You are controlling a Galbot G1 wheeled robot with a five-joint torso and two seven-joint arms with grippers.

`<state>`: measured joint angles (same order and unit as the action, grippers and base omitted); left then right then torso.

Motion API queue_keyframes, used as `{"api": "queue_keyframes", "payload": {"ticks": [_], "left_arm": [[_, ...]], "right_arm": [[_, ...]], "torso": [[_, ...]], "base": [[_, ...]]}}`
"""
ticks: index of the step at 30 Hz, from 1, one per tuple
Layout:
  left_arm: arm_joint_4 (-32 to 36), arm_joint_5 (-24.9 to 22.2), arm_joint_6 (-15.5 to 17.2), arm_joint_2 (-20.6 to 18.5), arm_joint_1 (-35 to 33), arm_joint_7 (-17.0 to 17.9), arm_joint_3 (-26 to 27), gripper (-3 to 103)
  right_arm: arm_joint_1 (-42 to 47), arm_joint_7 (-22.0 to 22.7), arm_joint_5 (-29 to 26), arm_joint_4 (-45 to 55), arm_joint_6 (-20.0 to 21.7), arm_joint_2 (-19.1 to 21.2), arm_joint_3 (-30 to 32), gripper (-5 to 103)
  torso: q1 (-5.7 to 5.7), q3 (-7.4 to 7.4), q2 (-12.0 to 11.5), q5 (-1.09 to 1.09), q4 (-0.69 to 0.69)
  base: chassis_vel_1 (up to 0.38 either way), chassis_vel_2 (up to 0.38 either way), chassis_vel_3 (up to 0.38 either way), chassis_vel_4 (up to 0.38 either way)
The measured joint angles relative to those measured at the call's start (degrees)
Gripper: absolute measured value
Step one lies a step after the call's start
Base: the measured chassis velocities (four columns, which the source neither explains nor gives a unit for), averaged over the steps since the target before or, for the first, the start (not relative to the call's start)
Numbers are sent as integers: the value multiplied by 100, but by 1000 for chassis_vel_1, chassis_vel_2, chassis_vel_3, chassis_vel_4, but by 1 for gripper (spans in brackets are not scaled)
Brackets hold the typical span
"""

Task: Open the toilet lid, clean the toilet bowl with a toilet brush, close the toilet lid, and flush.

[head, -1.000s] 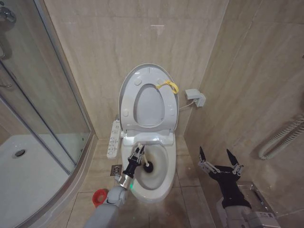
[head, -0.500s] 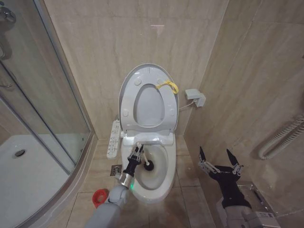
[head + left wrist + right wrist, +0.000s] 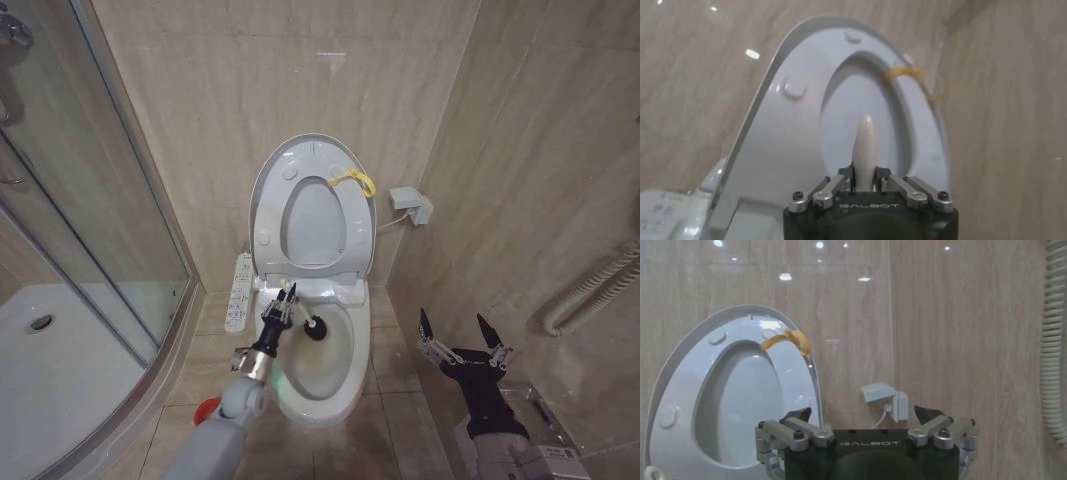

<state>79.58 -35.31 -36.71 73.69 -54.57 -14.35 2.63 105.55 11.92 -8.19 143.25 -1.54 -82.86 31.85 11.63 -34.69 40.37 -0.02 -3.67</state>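
The toilet lid [image 3: 315, 225] stands raised against the wall with the seat ring in front of it and a yellow strap [image 3: 352, 180] at its top. Below it lies the stained toilet bowl [image 3: 335, 372]. My left gripper [image 3: 283, 308] is shut on the white handle of the toilet brush [image 3: 313, 328], whose dark head is inside the bowl. The left wrist view shows that handle [image 3: 865, 142] between the fingers, with the lid [image 3: 847, 100] behind. My right gripper [image 3: 462, 335] hangs open to the right of the toilet, facing the lid [image 3: 733, 405].
A red cup holder [image 3: 207, 408] sits on the floor left of the bowl. A white remote panel [image 3: 239, 292] hangs beside the seat. A glass shower enclosure [image 3: 90, 220] stands at left. A wall box [image 3: 412, 205] and hose [image 3: 590, 290] are at right.
My left gripper has moved up, lifting the brush head a little inside the bowl. The right arm has not moved.
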Motion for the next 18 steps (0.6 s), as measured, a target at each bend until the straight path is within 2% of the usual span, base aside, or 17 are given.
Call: {"api": "queue_keyframes", "payload": {"ticks": [2, 3, 6, 7, 9, 10, 14, 18], "left_arm": [[414, 23, 6, -213, -343, -30, 105, 20], [414, 23, 6, -213, -343, -30, 105, 20], [1096, 16, 20, -563, -989, -145, 330, 20], [1096, 16, 20, -563, -989, -145, 330, 20], [1619, 25, 28, -800, -1455, -256, 596, 20], [1619, 25, 28, -800, -1455, -256, 596, 20], [2434, 177, 15, -1202, -2069, -528, 1266, 20], [2708, 288, -6, -1283, -2274, -652, 1573, 20]], "right_arm": [[0, 1, 0, -1, 0, 0, 0, 100], [0, 1, 0, -1, 0, 0, 0, 100], [0, 1, 0, 0, 0, 0, 0, 100], [0, 1, 0, 0, 0, 0, 0, 100], [0, 0, 0, 0, 0, 0, 0, 100], [0, 0, 0, 0, 0, 0, 0, 100], [0, 0, 0, 0, 0, 0, 0, 100], [0, 0, 0, 0, 0, 0, 0, 100]], "torso": [[0, 0, 0, 1, 0], [0, 0, 0, 1, 0], [0, 0, 0, 0, 2], [0, 0, 0, 0, 2], [0, 0, 0, -1, 1], [0, 0, 0, -1, 1], [-1, 1, 0, 0, 0], [0, 1, 0, 1, -1]], "base": [[0, 0, 0, 0], [0, 0, 0, 0], [0, 0, 0, 0], [0, 0, 0, 0], [0, 0, 0, 0], [0, 0, 0, 0], [0, 0, 0, 0], [0, 0, 0, 0]]}}
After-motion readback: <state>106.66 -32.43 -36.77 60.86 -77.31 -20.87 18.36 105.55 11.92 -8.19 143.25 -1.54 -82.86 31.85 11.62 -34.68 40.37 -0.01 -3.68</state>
